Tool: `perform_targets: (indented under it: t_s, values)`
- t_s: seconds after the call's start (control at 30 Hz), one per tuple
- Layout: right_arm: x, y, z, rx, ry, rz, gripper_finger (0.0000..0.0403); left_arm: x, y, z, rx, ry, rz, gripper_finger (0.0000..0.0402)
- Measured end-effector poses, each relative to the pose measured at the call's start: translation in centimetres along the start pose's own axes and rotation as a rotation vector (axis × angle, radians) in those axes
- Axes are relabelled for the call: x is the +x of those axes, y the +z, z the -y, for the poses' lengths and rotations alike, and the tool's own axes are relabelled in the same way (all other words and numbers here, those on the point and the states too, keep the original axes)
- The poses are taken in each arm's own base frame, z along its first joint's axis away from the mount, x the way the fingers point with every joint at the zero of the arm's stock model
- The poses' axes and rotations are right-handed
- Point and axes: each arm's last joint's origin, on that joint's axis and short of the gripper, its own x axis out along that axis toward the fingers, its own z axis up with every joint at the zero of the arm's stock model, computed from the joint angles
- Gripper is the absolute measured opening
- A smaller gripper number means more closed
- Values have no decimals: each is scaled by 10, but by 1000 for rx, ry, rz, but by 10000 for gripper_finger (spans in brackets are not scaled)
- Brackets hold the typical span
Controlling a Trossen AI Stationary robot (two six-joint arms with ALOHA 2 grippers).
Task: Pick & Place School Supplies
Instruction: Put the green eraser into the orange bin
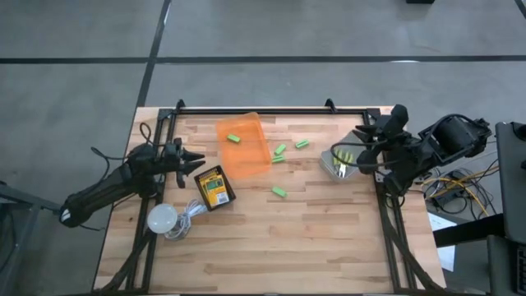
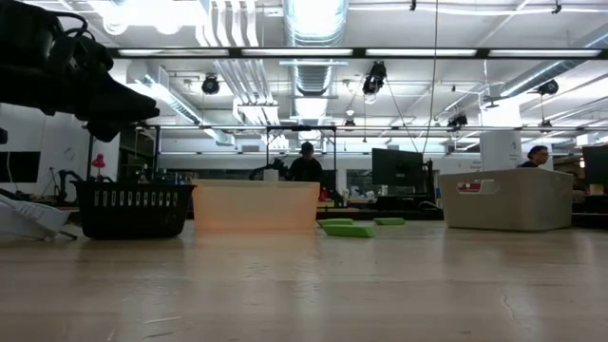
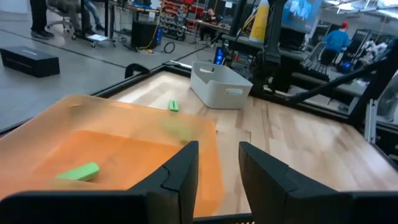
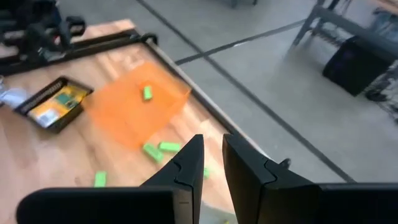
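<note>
Several bright green blocks (image 1: 280, 150) lie on the wooden table to the right of and nearer than the orange tray (image 1: 243, 146). One more green block (image 1: 233, 138) lies inside the tray and also shows in the left wrist view (image 3: 79, 172). Yellow-and-green crayon boxes (image 1: 214, 186) sit in a black basket. Something yellow (image 1: 346, 158) lies in the white bin (image 1: 339, 164). My left gripper (image 1: 200, 161) is open and empty, left of the tray. My right gripper (image 1: 360, 141) is open by a narrow gap and empty, above the white bin.
A white round bulb with its cord (image 1: 164, 218) lies at the near left. A black frame (image 1: 271, 111) runs along the table's far, left and right sides. The low view shows the black basket (image 2: 133, 209), the tray (image 2: 255, 204) and the white bin (image 2: 508, 199) standing in a row.
</note>
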Motion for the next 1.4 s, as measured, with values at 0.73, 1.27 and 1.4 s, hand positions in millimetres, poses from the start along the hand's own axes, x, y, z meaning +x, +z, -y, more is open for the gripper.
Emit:
perform_targets:
  t_s: [0.73,1.27,1.4]
  values:
    - [72,-27,-107,104,195,336,57,0,1,0,-26,-1,7,119]
    - [142,-110,-150,372,249,82,57,1,1,0,-27,-1,4,119]
    - [157,-115,-153,360,199,6,57,1,0,0,-27,-1,4,119]
